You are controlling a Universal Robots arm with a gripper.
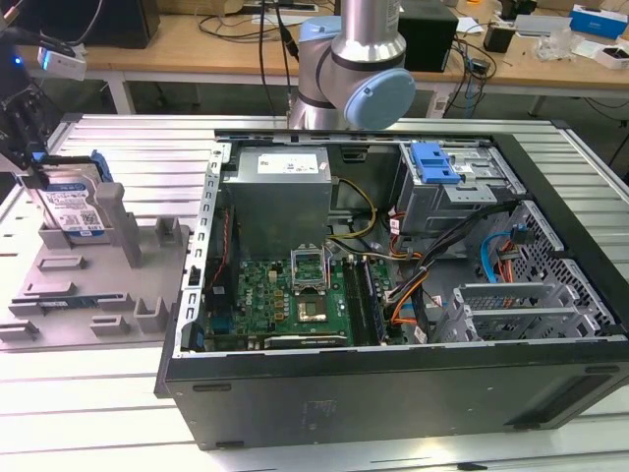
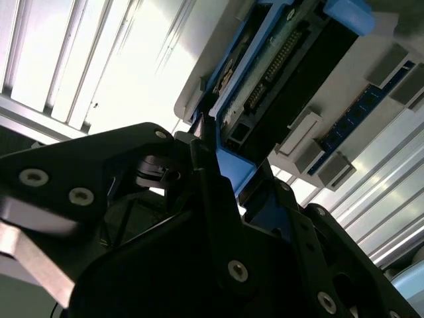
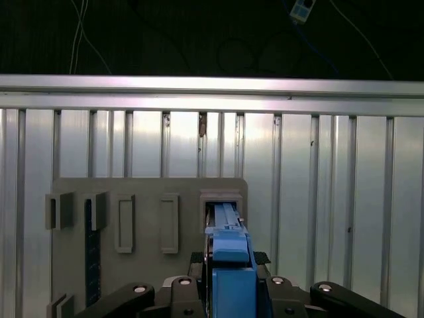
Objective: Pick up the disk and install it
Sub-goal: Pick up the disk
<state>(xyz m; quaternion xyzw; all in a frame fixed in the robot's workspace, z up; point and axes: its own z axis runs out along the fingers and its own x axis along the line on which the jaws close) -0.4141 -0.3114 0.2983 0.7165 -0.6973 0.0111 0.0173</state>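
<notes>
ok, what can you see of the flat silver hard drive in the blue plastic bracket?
The disk, a flat rectangular silver metal drive with a white-and-blue label and a bright blue plastic bracket around its edges, stands upright in a slot of the grey plastic holder at the exterior view's left, outside the open black computer case. The second wrist view shows its connector row. The black gripper is at its top edge.

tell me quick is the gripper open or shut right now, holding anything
Gripper: closed on the disk, which stands upright in the grey holder.
</notes>
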